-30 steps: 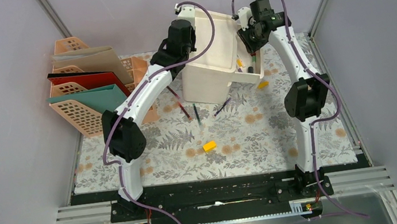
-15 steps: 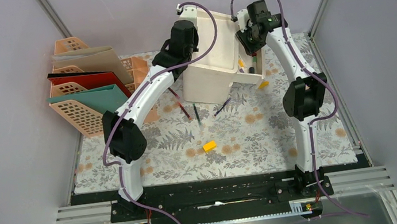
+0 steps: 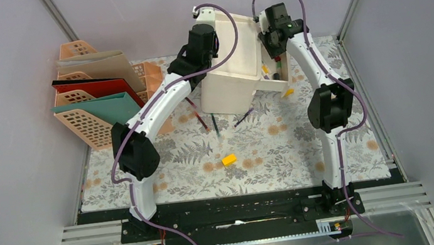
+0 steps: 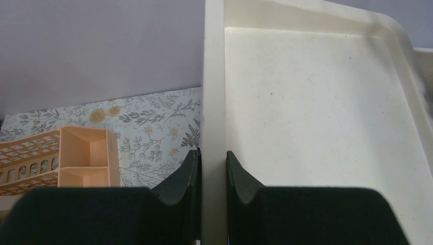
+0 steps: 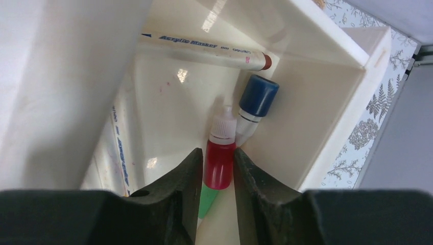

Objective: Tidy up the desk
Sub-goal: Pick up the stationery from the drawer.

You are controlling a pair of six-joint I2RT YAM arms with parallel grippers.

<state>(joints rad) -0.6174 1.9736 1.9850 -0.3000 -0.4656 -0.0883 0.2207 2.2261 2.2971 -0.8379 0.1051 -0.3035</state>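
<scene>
Two wrist cameras give what the overhead one cannot: the left wrist view shows the left gripper [image 4: 212,155] clamped on the thin upright wall of the cream bin [image 4: 316,117], one finger on each face, while from above that grip is hidden under the arm. The right wrist view looks into a small side compartment of the bin, where the right gripper's open fingers straddle a little red bottle [image 5: 220,166] with a white cap, beside a blue-capped tube [image 5: 258,97]. A white marker [image 5: 204,50] lies across the back of the compartment, its blue print reading "Acrylic Marker"; the smaller lettering after it is too fine to read. Only the top view shows the desk [image 3: 269,153] spread beneath both arms, the bin tilted at its far middle, a yellow block [image 3: 228,159] near its centre, loose pens [image 3: 203,120] just in front of the bin, and peach file racks [image 3: 85,124] at the left edge
</scene>
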